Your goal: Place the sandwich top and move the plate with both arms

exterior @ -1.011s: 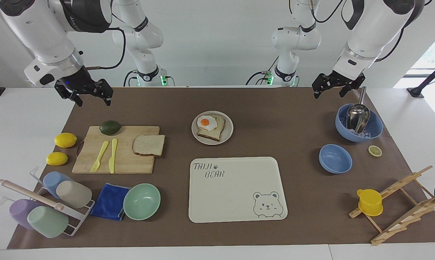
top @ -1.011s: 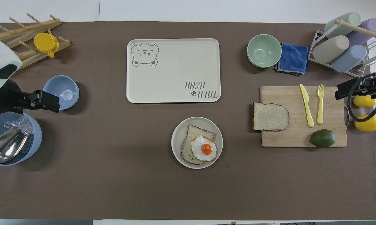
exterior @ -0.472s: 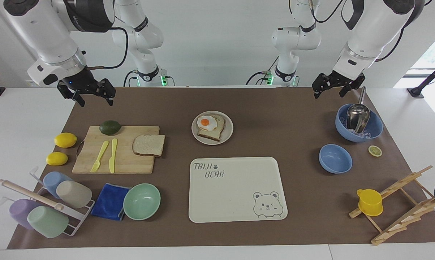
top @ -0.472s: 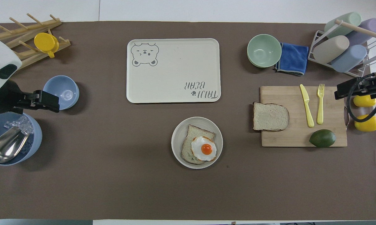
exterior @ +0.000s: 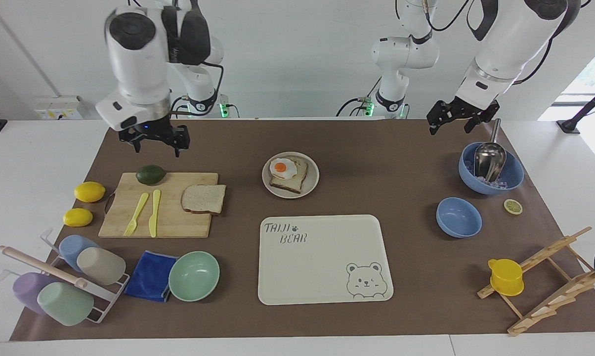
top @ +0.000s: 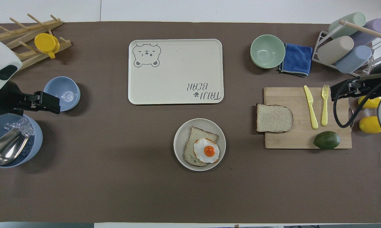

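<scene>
The right gripper (exterior: 154, 141) hung in the air with its fingers pointing down and spread apart, holding nothing. Its white forearm rose almost straight up from the wrist, the elbow joint high above it. Below the parted jaws lay the wooden board, and the avocado (exterior: 150, 174) sat just past them on the robots' edge of the cutting board (exterior: 179, 225). In the overhead view this gripper (top: 344, 91) covered the board's corner toward the right arm's end of the table, beside the yellow fork (top: 324, 104).

The bread slice (exterior: 203, 199) lay flat on the board's other end, well apart from those jaws, overhanging the board's edge a little. The plate (exterior: 313, 184) stood on the mat between the two grippers, carrying a second slice topped with a fried egg (exterior: 283, 168).

The left gripper (exterior: 458, 118) waited in the air on a forearm that slanted down and inward from a high elbow. Its jaws were parted and held nothing, above the mat just beside the big blue bowl (exterior: 512, 175) with the metal scoop (exterior: 489, 157).
</scene>
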Tool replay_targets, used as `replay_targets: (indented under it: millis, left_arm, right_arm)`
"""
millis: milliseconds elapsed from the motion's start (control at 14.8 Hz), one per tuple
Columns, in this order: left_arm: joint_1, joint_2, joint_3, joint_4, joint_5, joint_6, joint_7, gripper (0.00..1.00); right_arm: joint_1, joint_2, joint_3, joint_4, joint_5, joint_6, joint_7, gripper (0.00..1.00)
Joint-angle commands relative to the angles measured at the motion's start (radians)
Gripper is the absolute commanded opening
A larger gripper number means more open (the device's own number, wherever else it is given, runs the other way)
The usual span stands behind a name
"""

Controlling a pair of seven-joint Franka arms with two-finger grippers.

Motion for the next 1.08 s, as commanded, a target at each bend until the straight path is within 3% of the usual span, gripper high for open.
replay_targets:
  millis: [0, 404, 1011]
  left_arm:
    - [0.014, -0.006, -0.008, 0.01, 0.013, -0.02, 0.008, 1.0]
    - [0.014, -0.006, -0.008, 0.01, 0.015, -0.02, 0.008, 1.0]
    - [0.014, -0.007, -0.008, 0.01, 0.015, -0.02, 0.008, 1.0]
  right_arm:
    - [0.012, 0.066, 0.038, -0.064, -0.067, 0.084, 0.144, 1.0]
    - [0.104, 0.247, 0.043, -0.095, -0.154, 0.228, 0.413, 1.0]
    - [0.113, 0.25, 0.043, -0.237, -0.185, 0.28, 0.46, 1.0]
